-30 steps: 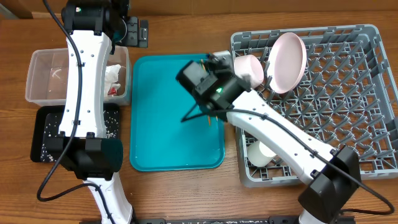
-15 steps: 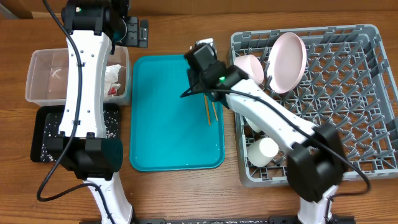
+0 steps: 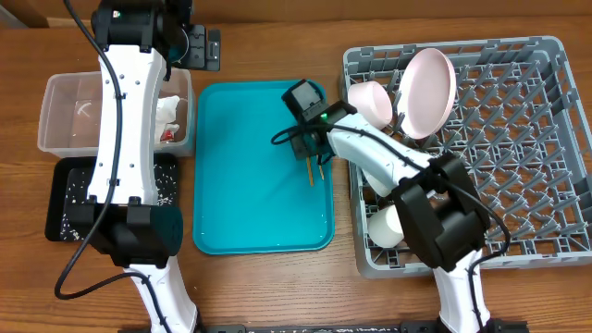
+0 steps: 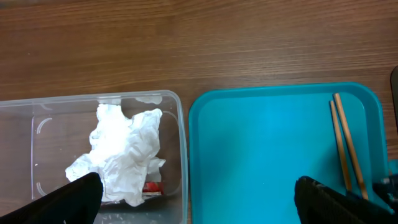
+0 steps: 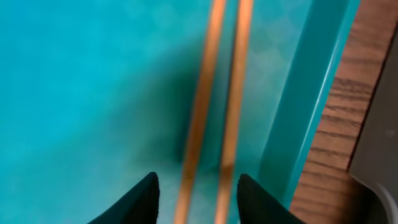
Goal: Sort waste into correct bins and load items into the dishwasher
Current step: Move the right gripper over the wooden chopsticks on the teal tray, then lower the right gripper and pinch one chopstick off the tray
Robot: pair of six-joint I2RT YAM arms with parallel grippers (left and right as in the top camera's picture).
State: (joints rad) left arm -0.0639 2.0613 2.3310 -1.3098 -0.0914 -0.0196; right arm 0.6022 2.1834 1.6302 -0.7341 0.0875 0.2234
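Two wooden chopsticks (image 3: 309, 172) (image 4: 342, 144) (image 5: 205, 106) lie side by side on the teal tray (image 3: 240, 185), near its right rim. My right gripper (image 3: 310, 151) (image 5: 198, 199) is low over their middle. Its black fingertips (image 5: 144, 196) straddle both sticks, still a little apart from them, and are closing. My left gripper (image 4: 199, 202) (image 3: 196, 46) hovers wide open and empty over the gap between the clear tub (image 3: 69, 116) and the teal tray. The white napkin (image 4: 124, 155) and red wrapper (image 4: 152, 186) lie in that tub.
The black tray (image 3: 65, 208) with rice grains sits in front of the tub. At the right, the grey dish rack (image 3: 555, 139) holds a plate (image 3: 427, 91), a bowl (image 3: 368, 100) and a cup (image 3: 393, 225). My right arm crosses the rack's left edge.
My right gripper swung from the tray's right rim to the chopsticks, came down over them, and its jaws narrowed around the pair. The left arm stayed still.
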